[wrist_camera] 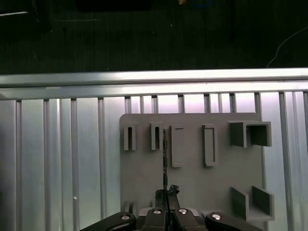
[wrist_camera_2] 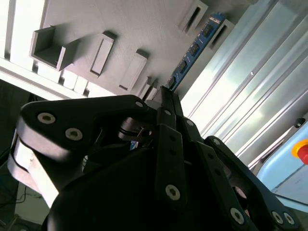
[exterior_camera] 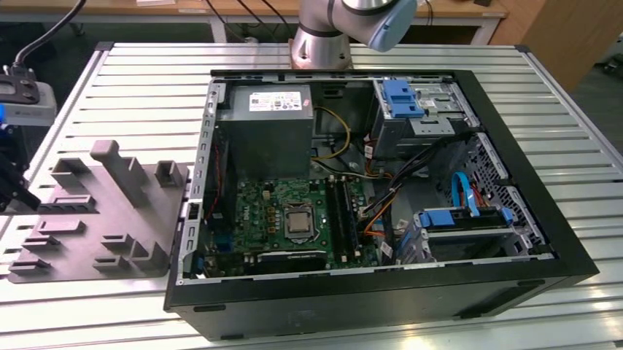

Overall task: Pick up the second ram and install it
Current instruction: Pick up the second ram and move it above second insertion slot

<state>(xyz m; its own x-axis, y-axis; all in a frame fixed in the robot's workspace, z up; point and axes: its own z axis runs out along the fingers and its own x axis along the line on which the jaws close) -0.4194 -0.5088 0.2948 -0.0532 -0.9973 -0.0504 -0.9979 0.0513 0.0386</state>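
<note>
Gripping the second ram [wrist_camera_2: 197, 45] by one end, the gripper [wrist_camera_2: 166, 94] has its fingers pinched together on the stick in the second wrist view, and the bluish board juts out past the fingertips. In the first wrist view the second ram [wrist_camera: 164, 154] appears edge-on as a thin dark line, with the gripper [wrist_camera: 166, 195] clamped on its near end. The stick hangs over the grey fixture [wrist_camera: 197, 183], lined up between two narrow slots [wrist_camera: 155, 137]. Cannot tell if its far end touches the fixture. The fixture sits on a slatted metal table [wrist_camera: 57, 159].

In the exterior view the grey fixture [exterior_camera: 98, 219] is at the exterior view's lower left, just beside the open PC case [exterior_camera: 389, 295]. The motherboard [exterior_camera: 262, 211] lies flat in the case, with the memory slots [exterior_camera: 341, 208] just to the exterior view's right of the CPU socket [exterior_camera: 295, 221]. A grey power supply [exterior_camera: 265, 124] sits above the board and blue drive brackets [exterior_camera: 401, 98] are at upper right. The arm base [exterior_camera: 322, 44] stands at top centre, behind the case.
</note>
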